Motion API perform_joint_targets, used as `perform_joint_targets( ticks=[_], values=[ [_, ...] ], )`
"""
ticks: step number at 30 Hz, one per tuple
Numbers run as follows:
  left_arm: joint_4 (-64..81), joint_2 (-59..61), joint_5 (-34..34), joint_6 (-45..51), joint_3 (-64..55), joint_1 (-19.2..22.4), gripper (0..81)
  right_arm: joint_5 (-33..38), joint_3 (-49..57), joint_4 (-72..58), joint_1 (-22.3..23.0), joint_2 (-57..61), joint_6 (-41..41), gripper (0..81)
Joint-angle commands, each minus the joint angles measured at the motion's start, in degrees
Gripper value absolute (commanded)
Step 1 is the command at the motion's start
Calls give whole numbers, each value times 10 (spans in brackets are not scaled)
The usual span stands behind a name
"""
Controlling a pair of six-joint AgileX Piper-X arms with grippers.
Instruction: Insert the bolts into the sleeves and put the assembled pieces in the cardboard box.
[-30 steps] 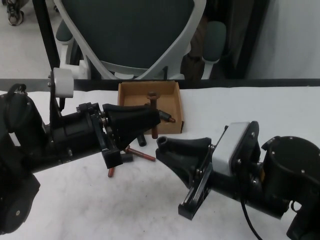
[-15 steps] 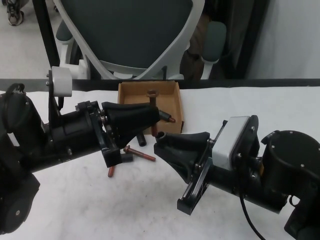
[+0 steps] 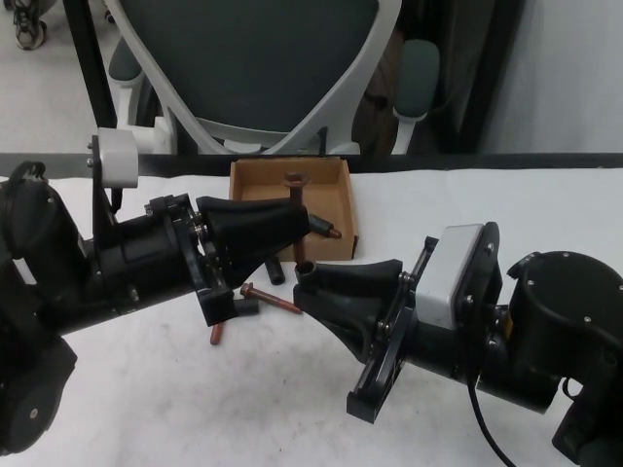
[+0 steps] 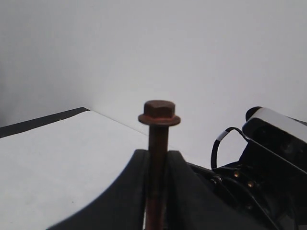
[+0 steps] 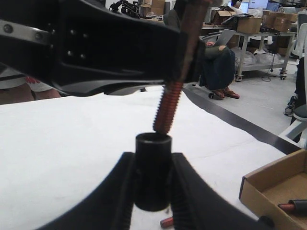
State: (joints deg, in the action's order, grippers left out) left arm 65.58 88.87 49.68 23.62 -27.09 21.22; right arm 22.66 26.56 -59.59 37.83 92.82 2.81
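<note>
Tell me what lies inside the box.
One assembled piece lies near a wall of the box. The left end effector and its bolt hide part of the floor.

This is a robotics lab or workshop set in an open, office-like room. Two black jointed robot arms (image 3: pixel 88 272) are mounted at a surface covered in white cloth (image 3: pixel 506 209), edged along its far side by a black strip (image 3: pixel 506 161). Behind it stand a swivel office chair with a grey back and white frame (image 3: pixel 263 58) and a black metal upright post (image 3: pixel 83 68). The right wrist view looks across a pale hard floor (image 5: pixel 268 98) to a grey metal-framed worktable on castors (image 5: pixel 268 45), with brown cardboard cartons (image 5: pixel 252 23) piled on and around it, as in a shared working space.
</note>
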Motion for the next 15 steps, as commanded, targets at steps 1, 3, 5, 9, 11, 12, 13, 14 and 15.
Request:
perform_joint_targets(
  ticks=[1, 3, 5, 9, 11, 12, 13, 14, 15],
  values=[
    [11, -9, 9, -9, -1, 1, 8, 9, 8, -12, 0, -2, -3, 3],
    [11, -9, 9, -9, -1, 1, 8, 13, 8, -12, -1, -2, -3, 3],
    [11, -9, 10, -9, -1, 1, 8, 22, 11, -12, -1, -2, -3, 3],
    [11, -9, 23, -12, -1, 1, 8, 24, 17, -18, -1, -2, -16, 3],
    [11, -9, 25, -20, -1, 1, 8, 36, 21, -24, -1, -2, -16, 3],
    [11, -9, 28, -22, -1, 1, 8, 39, 22, -25, -1, -2, -16, 3],
    [11, -9, 28, -22, -1, 1, 8, 39, 23, -26, -1, -2, -16, 3],
    [11, -9, 29, -22, -1, 1, 8, 39, 24, -26, -1, -2, -17, 3],
    [11, -9, 32, -26, -1, 1, 8, 39, 23, -27, -1, -2, -17, 3]
  ],
)
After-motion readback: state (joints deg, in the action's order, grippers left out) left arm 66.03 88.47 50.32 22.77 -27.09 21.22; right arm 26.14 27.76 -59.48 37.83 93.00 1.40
